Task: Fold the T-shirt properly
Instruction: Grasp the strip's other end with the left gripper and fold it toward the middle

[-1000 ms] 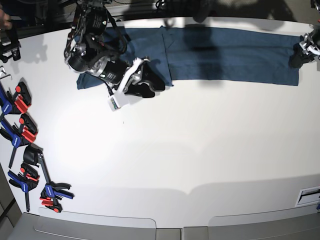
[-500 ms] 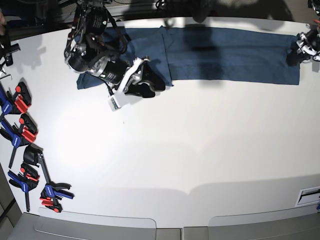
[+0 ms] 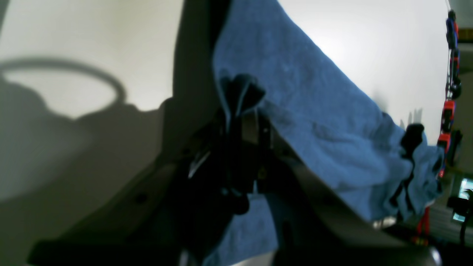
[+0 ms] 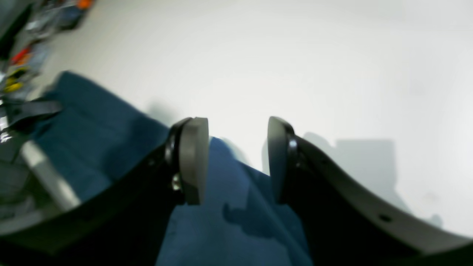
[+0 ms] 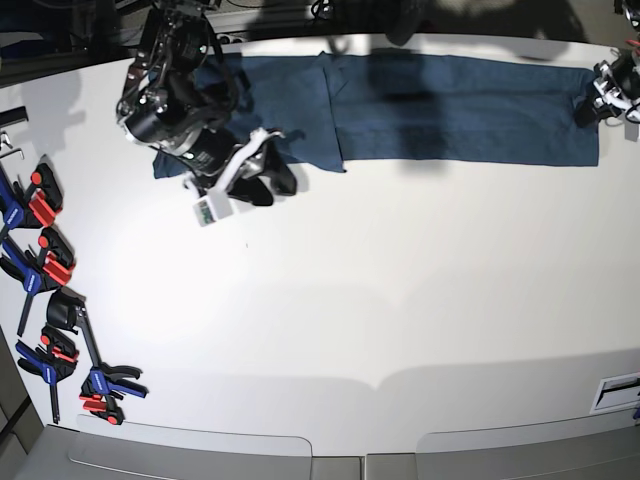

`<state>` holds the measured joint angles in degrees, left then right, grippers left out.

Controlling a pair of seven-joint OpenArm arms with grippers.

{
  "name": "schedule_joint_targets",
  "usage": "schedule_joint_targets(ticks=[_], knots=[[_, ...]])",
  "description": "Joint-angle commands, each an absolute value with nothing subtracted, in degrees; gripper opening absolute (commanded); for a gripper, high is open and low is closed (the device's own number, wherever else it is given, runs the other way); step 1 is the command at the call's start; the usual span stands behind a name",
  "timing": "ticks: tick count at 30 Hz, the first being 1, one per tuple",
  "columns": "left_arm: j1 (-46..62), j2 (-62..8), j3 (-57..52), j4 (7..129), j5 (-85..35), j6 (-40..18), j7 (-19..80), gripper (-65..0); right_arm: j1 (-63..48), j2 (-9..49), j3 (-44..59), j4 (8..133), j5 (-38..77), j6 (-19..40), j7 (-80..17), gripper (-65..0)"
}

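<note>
T-shirt (image 5: 450, 110) lies as a strip along the worktop's far edge; soft, limp, best taken at corners; left gripper (image 3: 240, 122) pinches its end, right gripper (image 4: 236, 159) spread.

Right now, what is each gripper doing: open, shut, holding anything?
Left gripper: shut on the T-shirt.
Right gripper: open, holding nothing, above the T-shirt's edge.

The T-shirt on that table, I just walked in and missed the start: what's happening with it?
A two-armed robot is folding the T-shirt, which lies as a long band along the far edge of the table. The left gripper is pinching one end of the cloth. The right gripper is open, over the other end near its edge, gripping nothing.
</note>
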<state>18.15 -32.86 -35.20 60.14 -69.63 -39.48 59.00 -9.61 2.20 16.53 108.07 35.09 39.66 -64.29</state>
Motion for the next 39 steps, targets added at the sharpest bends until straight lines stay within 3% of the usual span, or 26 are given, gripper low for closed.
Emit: schedule_joint_targets(ticks=[1,10,17,28,39], knots=[[18.0,-34.2,-35.4,62.1,-71.0,-40.0,59.0,-65.0,-8.6,2.6,18.0,109.2,36.1,39.7,-62.8,-40.4],[21.7,-34.1,-35.4,75.9,-71.9,-40.0,59.4,-65.0,-7.4,7.0,30.9,109.2,36.1,37.8,-61.9,-40.4],[23.5,-30.3,-35.4,83.4,-81.9,-40.0,67.8,-65.0,-7.4,10.6,36.8,109.2,36.1,37.1,-61.7,-40.4],[23.7,-18.7,-35.4,92.3,-85.0,-40.0,69.9,-65.0,-7.4,11.1,37.5,109.2,36.2,36.6,-61.7,-40.4],[23.8,-17.0,-32.0,98.5,-85.0,-40.0,70.8,-65.0,-7.4,11.1,37.5,109.2,36.2,36.4,-61.6,-40.4]])
